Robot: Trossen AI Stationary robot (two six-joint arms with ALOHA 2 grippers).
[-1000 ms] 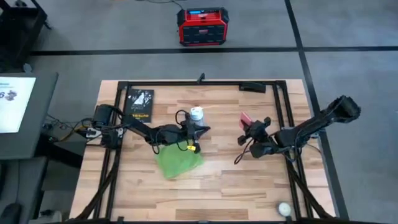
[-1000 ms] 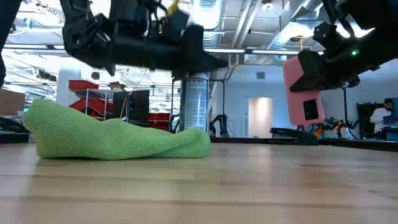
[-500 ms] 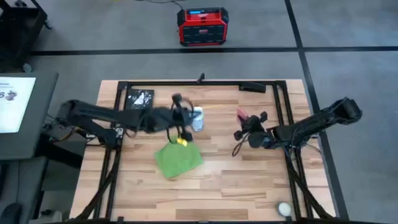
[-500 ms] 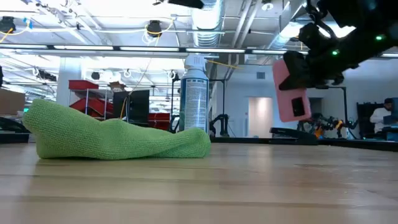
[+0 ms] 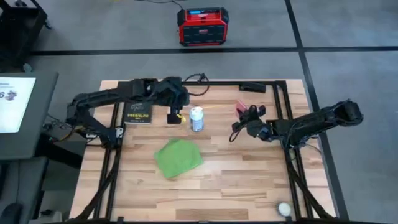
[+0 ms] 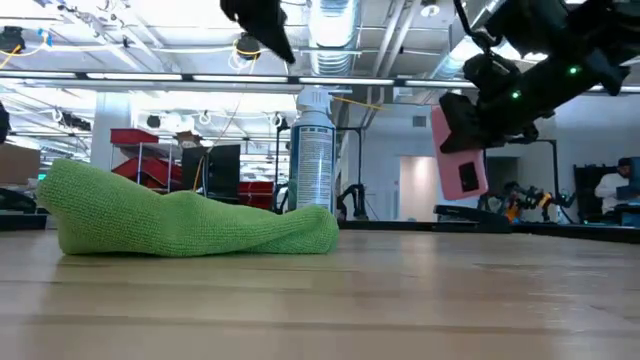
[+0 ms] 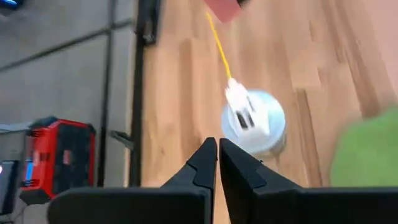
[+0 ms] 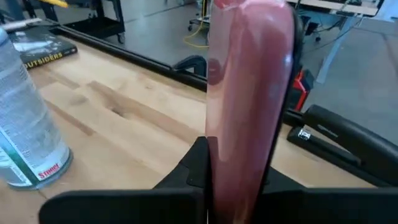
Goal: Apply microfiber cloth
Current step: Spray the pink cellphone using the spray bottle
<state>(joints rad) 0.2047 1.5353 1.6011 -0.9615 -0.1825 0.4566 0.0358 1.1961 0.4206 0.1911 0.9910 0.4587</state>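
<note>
The lime-green microfiber cloth (image 5: 178, 158) lies crumpled on the table's near middle, its underside flat on the wood (image 6: 190, 222). No gripper touches it. My left gripper (image 5: 175, 116) is shut and empty (image 7: 217, 146). It hangs high over the table between the black book (image 5: 140, 107) and the white spray can (image 5: 197, 118). My right gripper (image 5: 250, 122) is right of the can, shut on a pink phone (image 6: 459, 150). My right gripper pinches one end of the pink phone (image 8: 245, 134) between its two fingers, which press on its flat faces. The fingers come from the table's right, and the phone reaches on past them. It is lifted clear of the table and hangs tilted (image 6: 462, 170).
The spray can (image 6: 314, 150) stands upright just beyond the cloth. A black stapler-like object (image 5: 252, 88) lies at the far edge and a small white ball (image 5: 284, 208) at the near right corner. A black frame (image 5: 283, 118) borders the table.
My left gripper has risen from over the cloth's far edge and drawn back toward the table's far left, ending beside the book. The cloth has stayed where it was. My right gripper has carried the phone a little toward the far edge and the can.
</note>
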